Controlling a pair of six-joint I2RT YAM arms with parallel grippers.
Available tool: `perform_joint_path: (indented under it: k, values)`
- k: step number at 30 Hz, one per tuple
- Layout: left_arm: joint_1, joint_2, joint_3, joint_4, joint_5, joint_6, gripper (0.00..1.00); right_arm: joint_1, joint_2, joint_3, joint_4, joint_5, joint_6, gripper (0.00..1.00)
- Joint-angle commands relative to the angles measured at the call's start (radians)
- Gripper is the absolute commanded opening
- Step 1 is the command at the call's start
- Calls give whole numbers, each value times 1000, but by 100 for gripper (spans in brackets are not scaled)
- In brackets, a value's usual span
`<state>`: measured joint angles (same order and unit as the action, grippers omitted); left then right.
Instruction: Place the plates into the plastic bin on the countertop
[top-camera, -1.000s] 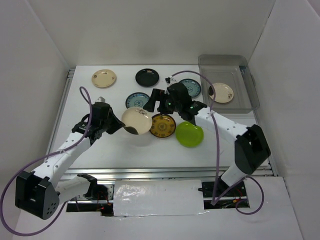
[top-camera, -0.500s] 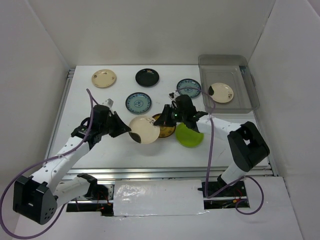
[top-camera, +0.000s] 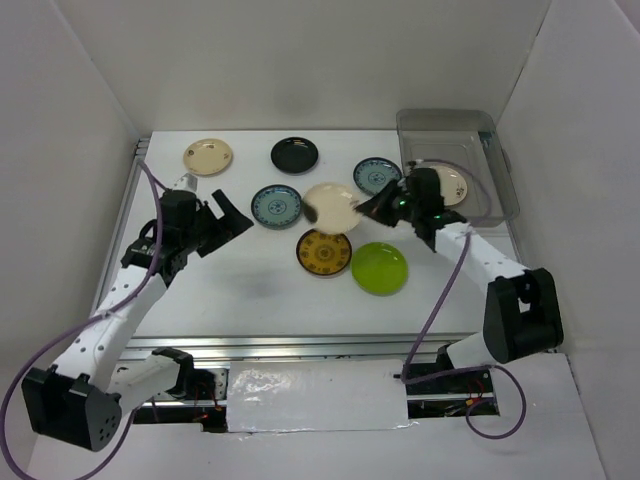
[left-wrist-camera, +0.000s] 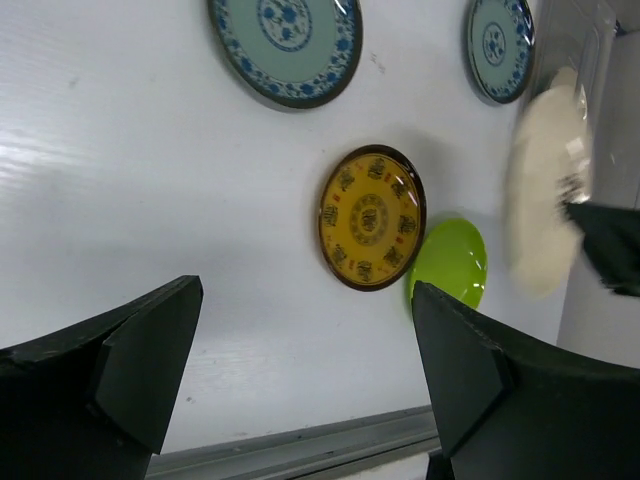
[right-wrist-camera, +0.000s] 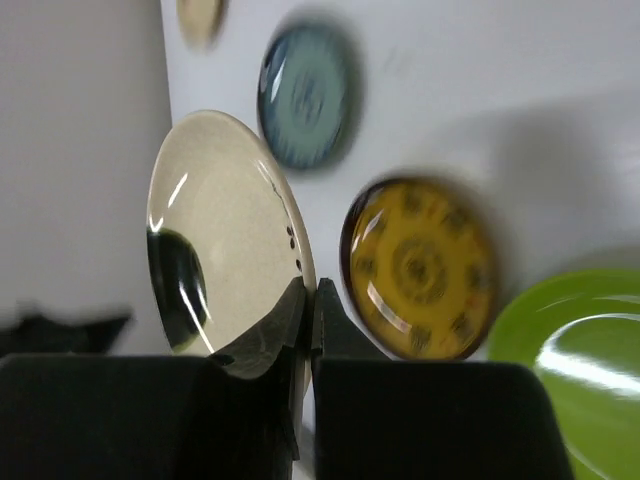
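Top external view, nearest first: the lime green plate (top-camera: 379, 268) and the amber-brown plate (top-camera: 323, 252) lie flat on the white bench (top-camera: 230, 290), both on the near side of the right fingers (top-camera: 368, 207). Those fingers are pinched on a cream plate with a dark mark (top-camera: 328, 205), which is held tilted on edge off the bench, out to their left. The right wrist view shows the two tips closed tight on its lower rim. The left fingers (top-camera: 230, 212) hang spread wide and carry nothing, and one blue-patterned plate (top-camera: 276, 206) lies just to their right. A second blue-patterned plate (top-camera: 377, 175) sits just beyond the right fingers. Farther off, the plain cream plate (top-camera: 207, 156) lies beyond the left fingers, and the black plate (top-camera: 294, 154) lies beyond them and to the right.

As a judgement, the task is early. One plate is in the bin, one is in the air on its way, and six lie on the bench untouched.

The plastic bin (top-camera: 470, 130) stands at the far right, just beyond and to the right of the right fingers. It holds a single marked cream plate (top-camera: 455, 185), partly hidden behind the right arm (top-camera: 470, 250). The rest of its floor looks bare. The held plate is near the bin's left wall but not yet over it.
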<state>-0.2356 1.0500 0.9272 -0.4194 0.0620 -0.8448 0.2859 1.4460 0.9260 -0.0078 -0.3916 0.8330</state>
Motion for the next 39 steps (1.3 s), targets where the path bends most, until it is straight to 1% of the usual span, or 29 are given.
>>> perform_joint_path:
  k: [1, 3, 4, 5, 6, 7, 8, 9, 10, 12, 14, 18, 19, 21, 22, 24, 26, 27, 29, 30, 32, 35, 36, 38, 39]
  values:
    - [5, -105, -48, -70, -122, -4, 99, -260, -81, 68, -78, 210, 147, 0]
    - [4, -168, -80, -56, -105, 6, 99, -358, -72, 83, -87, 269, 187, 0]
    - [-2, -186, -108, -18, -85, 13, 99, -394, -56, 118, -106, 358, 219, 0]
    - [-5, -183, -114, -7, -70, 19, 99, -448, -9, 143, -122, 388, 225, 0]
    - [-10, -177, -113, -5, -70, 24, 99, -470, 28, 177, -154, 431, 224, 0]
    - [-24, -156, -102, -10, -35, 29, 99, -490, 69, 260, -184, 457, 230, 0]
    - [-36, -147, -97, -9, -27, 33, 99, -528, 164, 304, -204, 448, 219, 0]
    - [-60, -137, -93, -7, -24, 42, 99, -543, 204, 348, -240, 441, 192, 0]
    - [-73, -128, -81, -7, -27, 49, 99, -557, 276, 435, -283, 462, 183, 0]
    - [-102, -125, -76, -4, -39, 65, 99, -565, 326, 505, -296, 474, 147, 0]
    - [-110, -117, -68, -4, -57, 81, 99, -573, 382, 530, -311, 487, 141, 0]
    - [-114, -76, -47, 21, -45, 121, 99, -582, 424, 544, -308, 513, 137, 0]
    - [-114, -35, -35, 15, -42, 125, 99, -580, 427, 544, -310, 517, 135, 0]
    - [-114, 7, -1, 5, -33, 142, 99, -580, 438, 547, -302, 522, 133, 4]
    - [-114, 45, 4, 5, -27, 144, 99, -580, 441, 553, -302, 522, 129, 11]
    - [-116, 79, 7, 27, -11, 145, 99, -579, 456, 565, -319, 528, 123, 18]
    - [-117, 87, -4, 47, -8, 139, 99, -579, 468, 574, -331, 525, 111, 46]
    - [-117, 91, -7, 51, -10, 138, 99, -580, 468, 576, -340, 524, 110, 69]
    - [-116, 96, -11, 54, -16, 133, 99, -580, 452, 571, -359, 522, 109, 76]
    - [-114, 103, -10, 51, -30, 131, 99, -582, 438, 544, -353, 522, 107, 80]
    - [-111, 114, -5, 47, -39, 128, 99, -582, 375, 508, -324, 511, 106, 85]
    - [-97, 146, 9, 54, -54, 98, 99, -577, 268, 449, -327, 502, 98, 87]
    - [-85, 171, 7, 66, -88, 84, 99, -570, 240, 424, -333, 504, 88, 99]
    - [-58, 208, 2, 138, -88, 37, 99, -533, 144, 403, -343, 507, 62, 100]
    - [-29, 252, -8, 175, -79, 20, 99, -513, 105, 364, -339, 508, 46, 100]
